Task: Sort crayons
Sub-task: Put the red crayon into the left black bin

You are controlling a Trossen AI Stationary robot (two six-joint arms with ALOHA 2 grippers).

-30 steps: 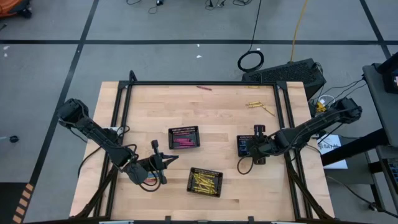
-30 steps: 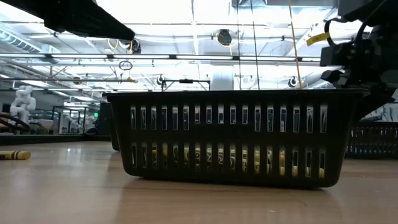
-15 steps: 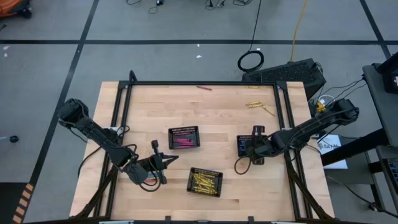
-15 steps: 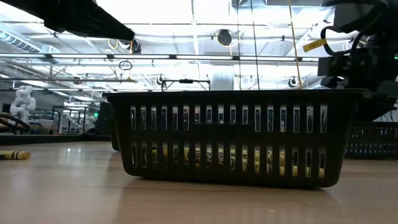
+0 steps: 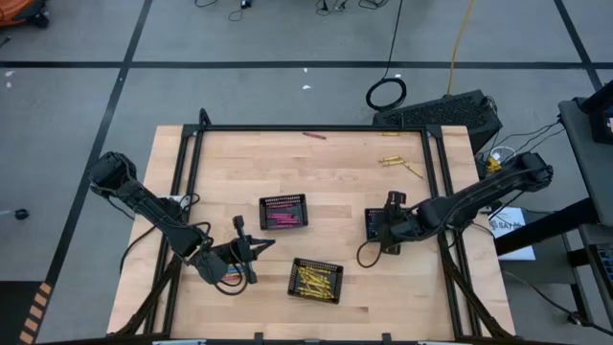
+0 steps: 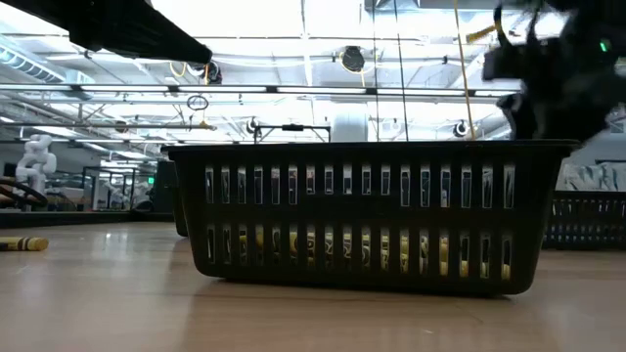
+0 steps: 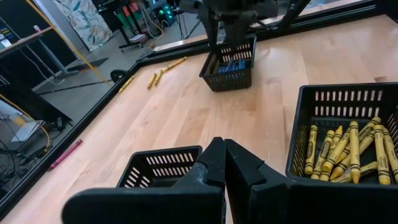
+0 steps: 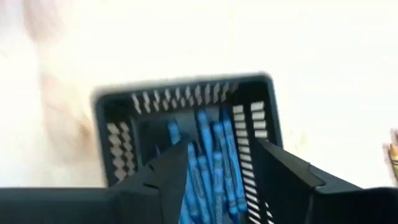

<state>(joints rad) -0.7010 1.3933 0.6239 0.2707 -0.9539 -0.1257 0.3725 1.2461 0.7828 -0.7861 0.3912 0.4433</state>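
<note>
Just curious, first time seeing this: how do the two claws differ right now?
The right gripper is open above the tray of blue crayons; the left gripper is shut, empty, between the other two trays. The right one hangs over a tray; the left hangs over bare table. Both are dark and two-fingered.

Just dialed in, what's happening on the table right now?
Crayon sorting is under way. The right pincer hangs open just above the tray of blue crayons on the table's right side, holding nothing. The left pincer waits shut near the front left, between the tray of pink crayons and the tray of yellow crayons. A few yellow crayons and one red crayon lie loose near the far edge, unsorted.
</note>
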